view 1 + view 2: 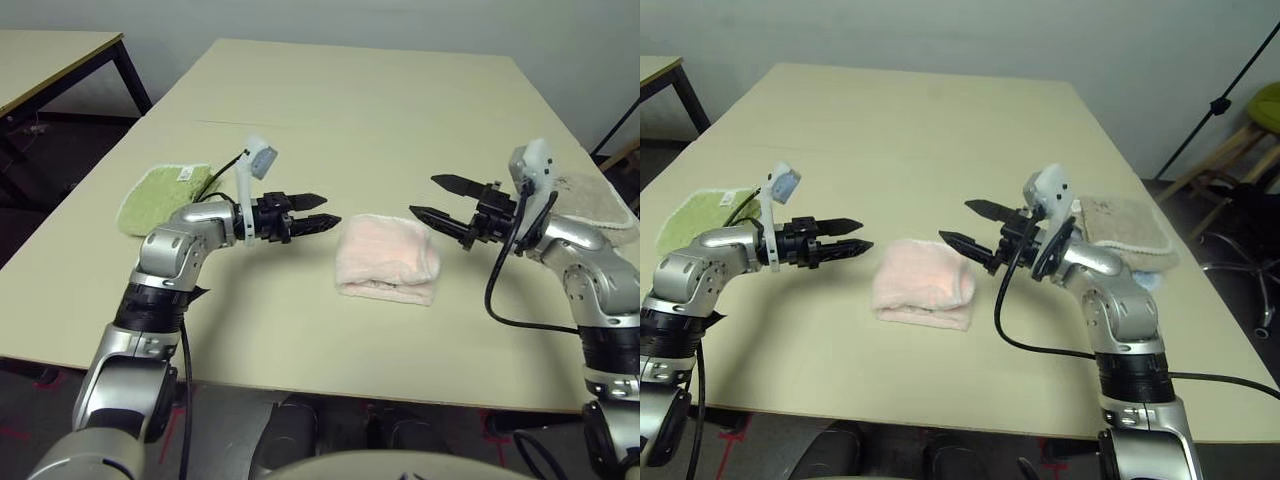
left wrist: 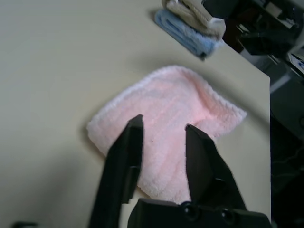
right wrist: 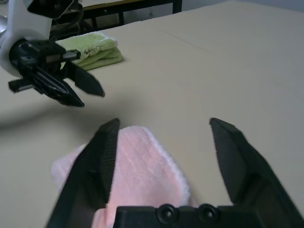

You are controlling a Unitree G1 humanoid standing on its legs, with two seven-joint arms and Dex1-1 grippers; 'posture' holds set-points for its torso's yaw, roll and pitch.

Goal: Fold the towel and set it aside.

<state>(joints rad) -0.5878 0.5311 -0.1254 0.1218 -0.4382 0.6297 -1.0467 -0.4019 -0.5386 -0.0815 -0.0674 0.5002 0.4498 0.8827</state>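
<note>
The towel (image 1: 388,258), pale pink and folded into a small thick bundle, lies on the table's middle between my two arms. My left gripper (image 1: 322,212) hovers just left of it, pointing at it, its fingers a little apart with nothing between them. In the left wrist view the towel (image 2: 166,118) lies past those narrow-set fingers (image 2: 130,156). My right gripper (image 1: 425,197) hangs just right of the towel and slightly above it, open wide and empty. The right wrist view looks over the towel (image 3: 137,161) toward the left gripper (image 3: 88,92).
A folded green towel (image 1: 165,195) lies behind my left arm near the table's left edge. Folded beige and blue cloths (image 1: 1125,230) sit at the right edge behind my right arm. A second table (image 1: 50,60) stands at the far left, a stand (image 1: 1220,110) at the right.
</note>
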